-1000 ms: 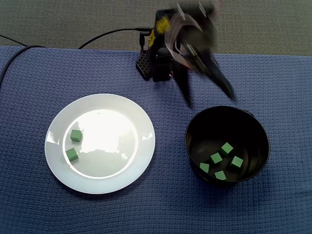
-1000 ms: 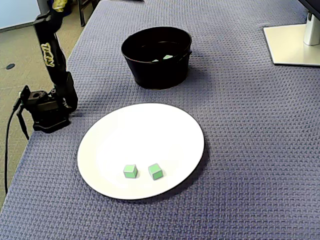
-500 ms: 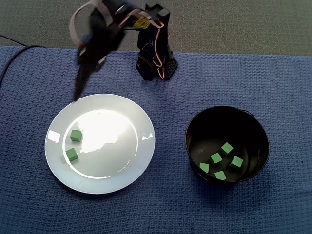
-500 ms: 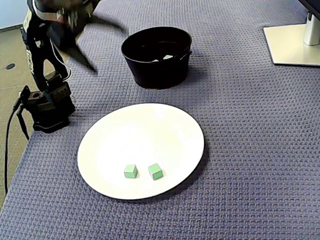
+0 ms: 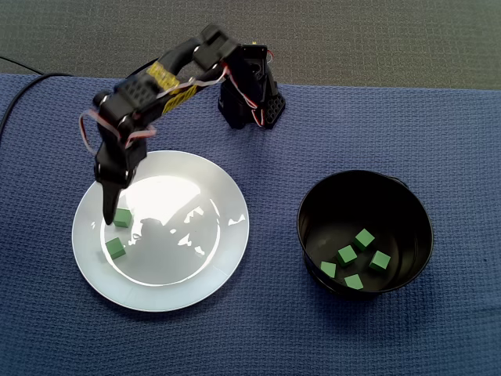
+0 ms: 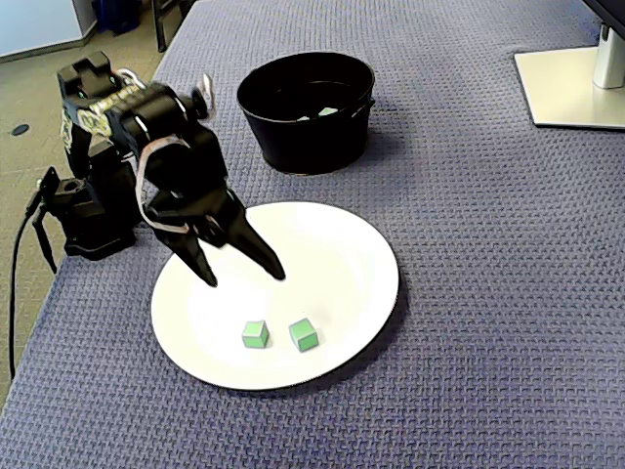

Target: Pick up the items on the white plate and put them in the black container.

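A white plate (image 5: 196,262) (image 6: 337,259) lies on the blue cloth with two green cubes on it, lying side by side in one fixed view (image 6: 255,335) (image 6: 304,335). In the other fixed view one cube (image 5: 123,218) sits above the second cube (image 5: 115,248). My gripper (image 5: 109,213) (image 6: 242,277) hangs open just over the plate, fingers pointing down, close to the cubes and holding nothing. The black container (image 5: 365,188) (image 6: 306,137) holds several green cubes (image 5: 364,239).
The arm's base (image 5: 249,98) (image 6: 88,210) stands at the cloth's edge, with a cable (image 5: 168,56) running off it. A white stand foot (image 6: 576,83) occupies one corner of a fixed view. The floor lies beyond the cloth's edge by the base.
The arm swung from above the black container across to the plate and came down. The open gripper now hangs over the two cubes. The cubes have not moved.
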Controlling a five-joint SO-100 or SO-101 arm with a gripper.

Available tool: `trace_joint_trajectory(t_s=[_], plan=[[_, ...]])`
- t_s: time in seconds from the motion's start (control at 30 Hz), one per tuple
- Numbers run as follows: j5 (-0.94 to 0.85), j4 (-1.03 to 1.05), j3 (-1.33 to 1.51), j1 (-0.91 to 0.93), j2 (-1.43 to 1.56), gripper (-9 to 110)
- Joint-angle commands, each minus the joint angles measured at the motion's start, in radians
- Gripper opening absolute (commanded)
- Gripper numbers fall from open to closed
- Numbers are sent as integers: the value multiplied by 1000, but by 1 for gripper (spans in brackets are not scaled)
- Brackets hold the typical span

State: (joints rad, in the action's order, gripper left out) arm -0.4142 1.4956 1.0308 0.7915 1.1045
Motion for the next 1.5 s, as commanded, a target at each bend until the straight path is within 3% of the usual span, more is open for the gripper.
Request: trace_joint_trajectory(t_s=[0.0,0.5,1.4,1.43,1.47], plan=[[-29,32,-126,-21,-97,35],[-176,2,-169,0,-221,27],[-199,-2,-250,20,-321,20],[-202,-2,-255,20,-327,19],[-204,-3,-258,20,-331,9]])
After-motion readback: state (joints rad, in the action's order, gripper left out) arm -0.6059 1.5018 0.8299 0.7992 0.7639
